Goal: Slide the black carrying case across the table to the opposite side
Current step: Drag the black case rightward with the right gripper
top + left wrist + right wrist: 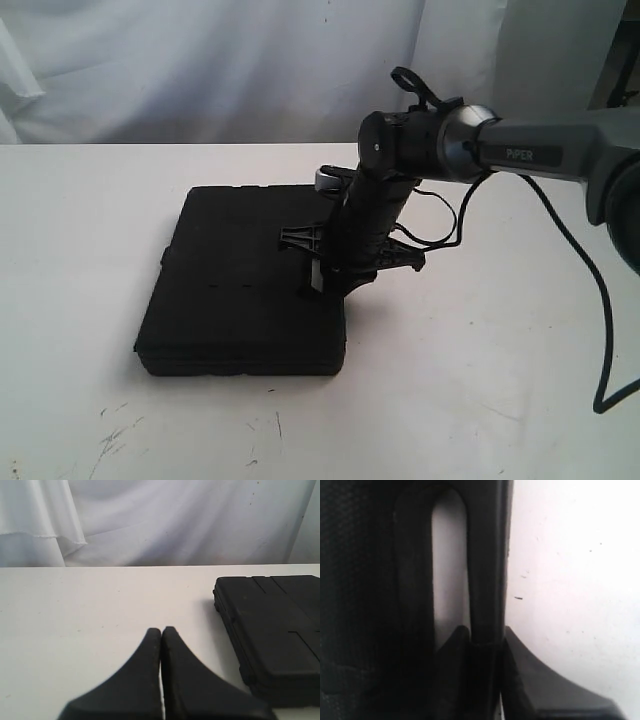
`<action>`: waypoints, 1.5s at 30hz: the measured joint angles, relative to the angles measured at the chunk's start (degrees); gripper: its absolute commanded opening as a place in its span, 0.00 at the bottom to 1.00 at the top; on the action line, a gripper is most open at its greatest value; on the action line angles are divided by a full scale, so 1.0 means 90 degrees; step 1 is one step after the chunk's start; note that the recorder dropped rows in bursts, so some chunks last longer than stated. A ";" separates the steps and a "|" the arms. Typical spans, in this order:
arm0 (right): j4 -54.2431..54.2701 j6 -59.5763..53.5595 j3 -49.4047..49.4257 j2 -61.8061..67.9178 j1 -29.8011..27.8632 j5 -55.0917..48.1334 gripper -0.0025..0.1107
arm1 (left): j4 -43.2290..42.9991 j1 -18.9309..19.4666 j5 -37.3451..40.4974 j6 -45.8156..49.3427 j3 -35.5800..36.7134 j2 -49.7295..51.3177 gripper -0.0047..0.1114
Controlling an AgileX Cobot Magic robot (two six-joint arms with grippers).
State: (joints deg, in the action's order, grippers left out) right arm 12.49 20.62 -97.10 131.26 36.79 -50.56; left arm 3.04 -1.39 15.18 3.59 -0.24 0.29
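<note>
Case [245, 290] lies centre-left of frame on the worktop [480, 380]. Right tool [485, 640] clamps its handle bar [487, 580]; left tool [161, 635] is closed, empty. Risk: an off-centre pull could pivot the case or slip the grip.

case [230, 290]: matt black plastic (finely textured) | table [480, 380]: smooth white

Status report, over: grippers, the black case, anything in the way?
Right gripper shut on case handle. Left gripper shut, empty, beside case. Case flat on table. Nothing else seen on it.
</note>
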 measured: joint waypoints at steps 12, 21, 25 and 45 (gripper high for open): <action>-0.0708 0.0392 0.0000 -0.0242 0.0040 -0.0398 0.02 | 0.0000 0.0000 0.0000 0.0000 0.0000 0.0000 0.04; -0.1032 0.0646 0.0000 -0.0298 0.0055 -0.0522 0.02 | 0.0000 0.0000 0.0000 0.0000 0.0000 0.0000 0.04; -0.1388 0.0826 0.0013 -0.0398 0.0055 -0.0562 0.02 | 0.0000 0.0000 0.0000 0.0000 0.0000 0.0000 0.04; -0.1959 0.0835 0.0075 -0.0722 -0.0270 -0.0898 0.02 | 0.0000 0.0000 0.0000 0.0000 0.0000 0.0000 0.04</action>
State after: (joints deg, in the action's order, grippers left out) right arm -5.14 28.14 -96.43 124.76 34.35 -58.64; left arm 3.04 -1.39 15.18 3.59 -0.24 0.29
